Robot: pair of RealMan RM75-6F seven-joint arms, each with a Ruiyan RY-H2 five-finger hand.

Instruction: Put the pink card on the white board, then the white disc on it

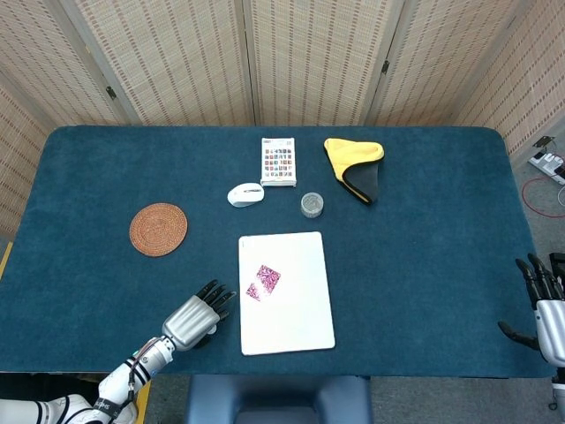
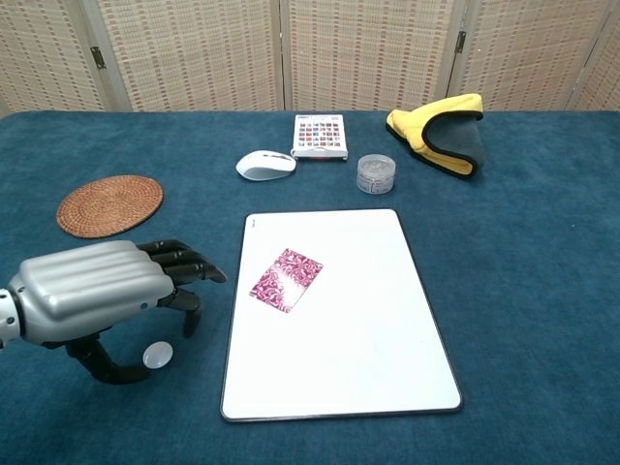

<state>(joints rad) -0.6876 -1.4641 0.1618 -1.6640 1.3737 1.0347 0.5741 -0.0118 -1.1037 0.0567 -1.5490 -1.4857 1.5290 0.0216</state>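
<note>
A table (image 1: 424, 265) covered in deep blue felt fills the scene — behind its far edge stand folding screens (image 1: 309, 62) of woven beige panels in pale frames; past the right edge, grey floor (image 1: 538, 190) with a red cable (image 1: 546, 196)

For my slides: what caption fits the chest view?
Left robot hand poised over white disc; pink card on white board.
</note>
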